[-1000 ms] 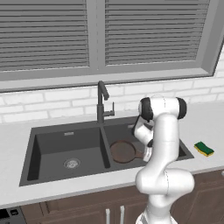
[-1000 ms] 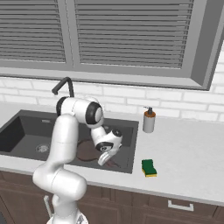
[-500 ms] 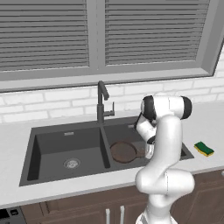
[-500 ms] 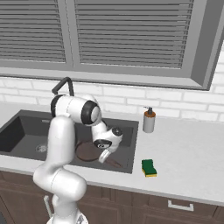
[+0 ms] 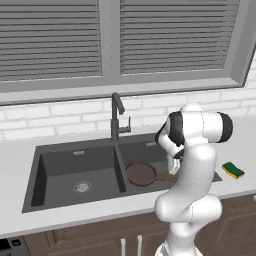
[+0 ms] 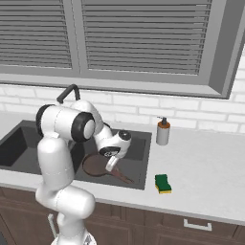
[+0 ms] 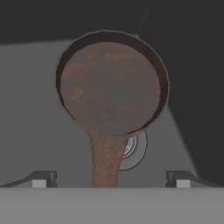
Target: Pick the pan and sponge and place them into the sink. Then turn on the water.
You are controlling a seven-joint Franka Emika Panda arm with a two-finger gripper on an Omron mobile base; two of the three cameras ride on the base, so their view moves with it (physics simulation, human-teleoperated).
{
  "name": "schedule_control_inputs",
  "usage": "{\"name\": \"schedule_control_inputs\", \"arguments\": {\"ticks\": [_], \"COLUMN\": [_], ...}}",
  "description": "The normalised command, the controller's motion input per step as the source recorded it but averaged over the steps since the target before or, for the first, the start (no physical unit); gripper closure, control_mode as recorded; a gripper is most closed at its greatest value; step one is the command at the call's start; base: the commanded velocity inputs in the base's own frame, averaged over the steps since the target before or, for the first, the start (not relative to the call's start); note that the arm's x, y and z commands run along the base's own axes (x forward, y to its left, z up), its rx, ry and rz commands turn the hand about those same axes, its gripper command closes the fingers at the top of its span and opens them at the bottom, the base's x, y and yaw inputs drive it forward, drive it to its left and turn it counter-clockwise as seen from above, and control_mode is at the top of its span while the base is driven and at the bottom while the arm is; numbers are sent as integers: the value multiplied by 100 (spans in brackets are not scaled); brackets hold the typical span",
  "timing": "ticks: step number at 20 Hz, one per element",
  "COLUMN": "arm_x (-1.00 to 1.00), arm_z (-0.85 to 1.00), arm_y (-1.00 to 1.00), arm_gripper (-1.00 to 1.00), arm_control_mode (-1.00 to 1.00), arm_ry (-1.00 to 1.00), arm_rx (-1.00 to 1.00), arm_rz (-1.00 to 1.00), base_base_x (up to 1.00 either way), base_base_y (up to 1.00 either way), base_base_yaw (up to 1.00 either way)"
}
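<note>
The dark-brown pan (image 7: pixel 111 87) lies flat in the right basin of the dark grey sink (image 5: pixel 55 172), also seen as the pan (image 5: pixel 141 173) and the pan (image 6: pixel 97 165). Its handle (image 7: pixel 105 162) runs toward me and passes between my fingertips (image 7: pixel 41 179) without touching them. My gripper (image 7: pixel 110 180) is open, just above the handle, and shows as the gripper (image 6: pixel 112 165) over the basin. The green-and-yellow sponge (image 5: pixel 233 170) lies on the counter right of the sink, also the sponge (image 6: pixel 163 183). The dark gooseneck faucet (image 5: pixel 116 117) stands behind the divider; no water runs.
A round metal drain (image 7: pixel 133 151) shows under the pan's edge, another drain (image 5: pixel 82 187) in the left basin. A beige soap bottle (image 6: pixel 163 131) stands to the right of the sink, near its back corner. The window sill and brick wall close off the back.
My gripper was shut on the pan's handle and has opened wide, letting the pan rest in the right basin. The hand has lifted slightly.
</note>
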Motion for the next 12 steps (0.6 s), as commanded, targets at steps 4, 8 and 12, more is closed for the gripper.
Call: {"name": "schedule_control_inputs", "arguments": {"ticks": [4, 8, 12], "arm_x": [-2, -14, -26], "arm_z": [100, 99, 99], "arm_y": [0, 0, 0], "arm_gripper": [-100, -100, -100], "arm_control_mode": [-100, -100, -100], "arm_ry": [-12, -9, -2], "arm_rx": [-5, -7, -11], "arm_rz": [6, 1, 0], "base_base_x": [0, 0, 0], "base_base_y": [0, 0, 0], "base_base_yaw": [0, 0, 0]}}
